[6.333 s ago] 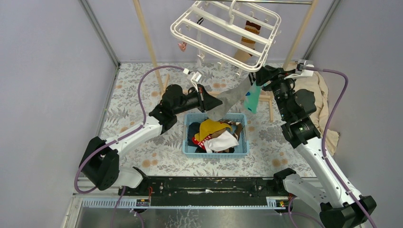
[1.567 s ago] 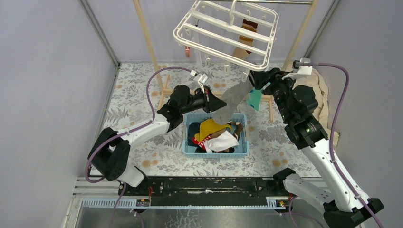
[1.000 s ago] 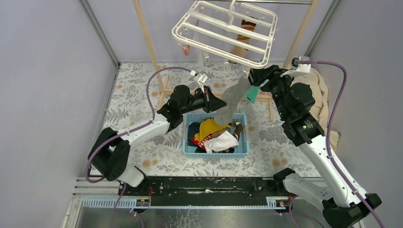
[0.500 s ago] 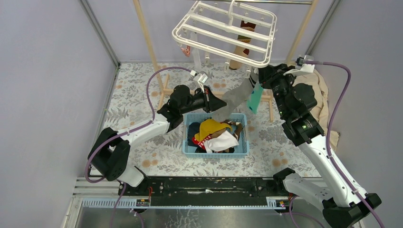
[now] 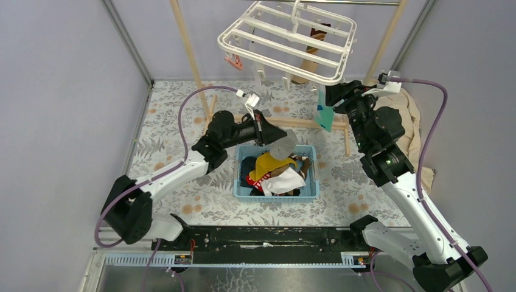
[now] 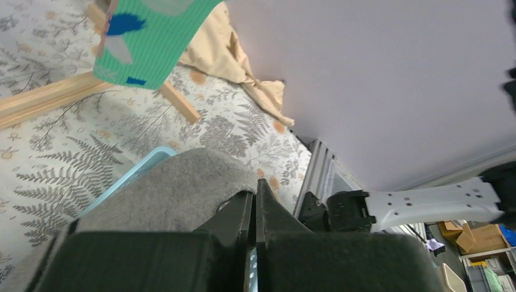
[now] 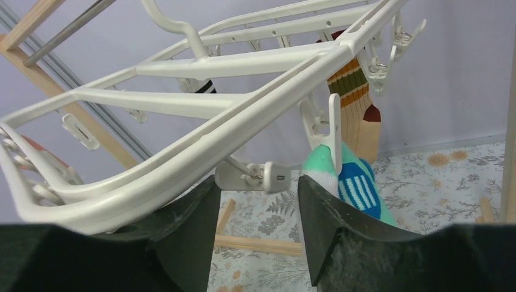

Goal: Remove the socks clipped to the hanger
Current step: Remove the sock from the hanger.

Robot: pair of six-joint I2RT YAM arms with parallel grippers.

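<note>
From above: grasping a grey sock (image 5: 282,147) in the clenched left gripper (image 5: 268,135), right over the far rim of the blue basket (image 5: 238,182); free of the hanger (image 5: 291,38) and drooping toward the heap of socks (image 5: 277,173) inside. Hanger up over the far edge of the floral mat (image 5: 170,128), slung tilted from the wooden rack (image 5: 184,45), with a teal sock (image 5: 324,115), a brown-striped sock (image 5: 311,56) and a pinkish sock (image 5: 231,61) clipped on. Right gripper (image 5: 327,96) raised to the hanger's near right corner, just beside the teal sock.

From the left wrist: pinched tight on a fold of the grey sock (image 6: 176,194), no gap showing; basket rim (image 6: 131,176) just below; teal sock (image 6: 152,39) dangling beyond, beige cloth (image 6: 231,55) behind.

From the right wrist: released, jaws apart either side of a bare clip (image 7: 258,176) under the frame; nothing grasped; cannot tell whether touching that clip. Teal sock (image 7: 347,182) pinned just to the right; brown-striped sock (image 7: 356,100) farther back.

Risks, as a judgement: could spill onto the mat if let go here, being over the rim rather than the middle; could squeeze the bare clip instead of the teal sock's, with the two so close; could set the hanger swinging if bumped, or drag it askew if tugging the sock before its clip opens.
</note>
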